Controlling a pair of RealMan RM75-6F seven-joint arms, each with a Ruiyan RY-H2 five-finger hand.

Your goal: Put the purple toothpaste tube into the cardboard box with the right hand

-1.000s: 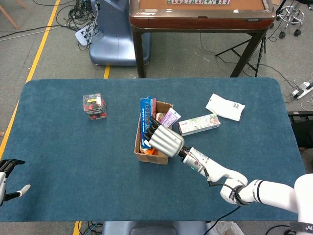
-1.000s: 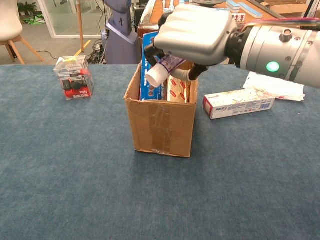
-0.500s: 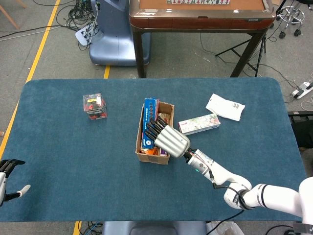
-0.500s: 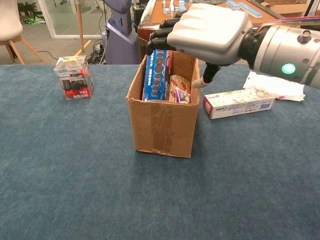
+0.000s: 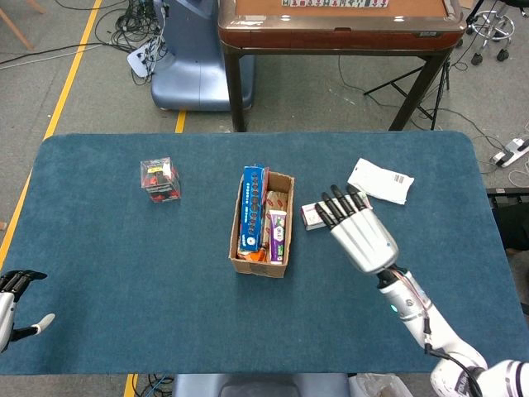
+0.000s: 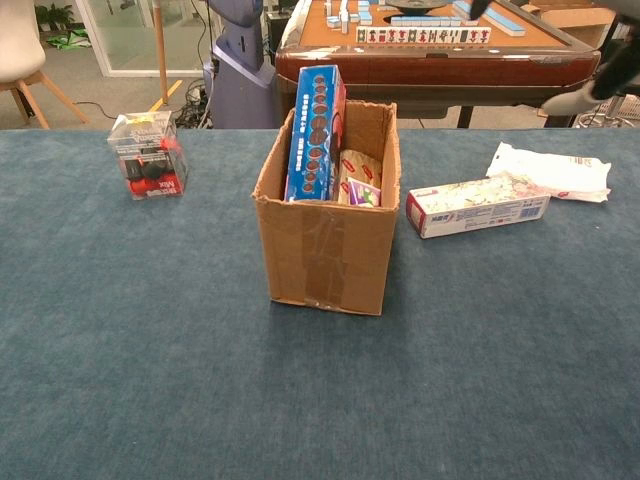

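Observation:
The purple toothpaste tube (image 5: 277, 230) lies inside the cardboard box (image 5: 234, 248) at the table's middle, beside an upright blue carton (image 5: 252, 207). From the chest view only the tube's end (image 6: 360, 190) shows in the box (image 6: 325, 255), next to the blue carton (image 6: 315, 135). My right hand (image 5: 359, 231) hovers to the right of the box, fingers spread and holding nothing. The chest view catches only its fingertips (image 6: 572, 100) at the upper right edge. My left hand (image 5: 12, 302) sits at the table's near left edge, fingers apart and empty.
A flowered toothpaste carton (image 6: 478, 205) lies right of the box, partly under my right hand in the head view. A white packet (image 5: 380, 180) lies further right. A clear cube with red contents (image 5: 159, 179) stands at the left. A mahjong table (image 5: 339, 25) stands beyond the far edge.
My right hand let the purple tube drop into the box, then lifted and drew back to the right, opening its fingers. The left hand stayed put.

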